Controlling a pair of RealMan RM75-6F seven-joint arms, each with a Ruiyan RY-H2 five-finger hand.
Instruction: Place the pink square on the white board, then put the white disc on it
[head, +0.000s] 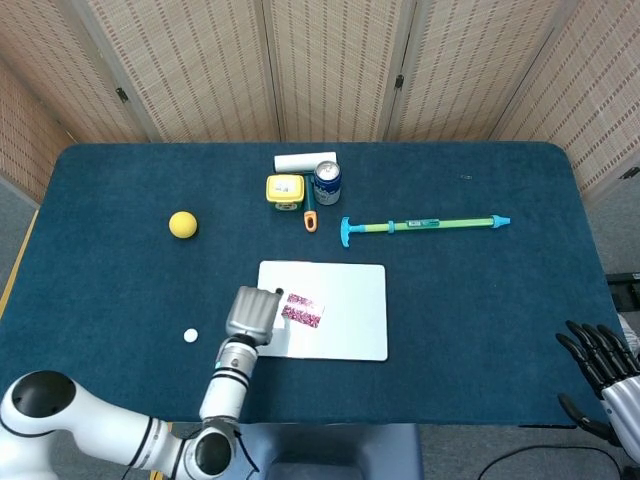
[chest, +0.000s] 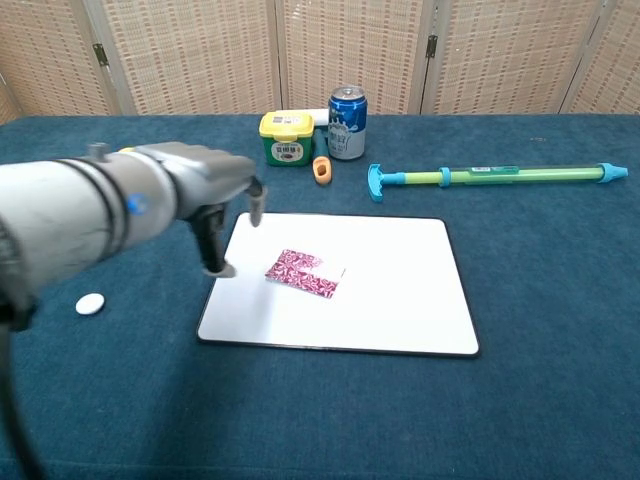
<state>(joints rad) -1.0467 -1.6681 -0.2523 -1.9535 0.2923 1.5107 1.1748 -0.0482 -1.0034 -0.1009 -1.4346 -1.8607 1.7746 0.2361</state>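
Note:
The pink patterned square (head: 301, 311) (chest: 305, 272) lies flat on the left half of the white board (head: 350, 330) (chest: 400, 290). My left hand (head: 252, 315) (chest: 215, 205) hovers over the board's left edge, just left of the square, holding nothing, its fingers pointing down. The small white disc (head: 190, 336) (chest: 90, 304) rests on the blue cloth left of the board, apart from the hand. My right hand (head: 605, 365) shows only at the lower right corner of the head view, off the table, fingers spread.
Behind the board stand a blue can (head: 327, 183) (chest: 347, 122), a yellow-green box (head: 285, 190) (chest: 287, 136), a white roll (head: 305, 161) and a small orange piece (head: 310, 221) (chest: 321, 169). A teal stick toy (head: 420, 225) (chest: 495, 177) lies to the right, a yellow ball (head: 182, 224) to the left.

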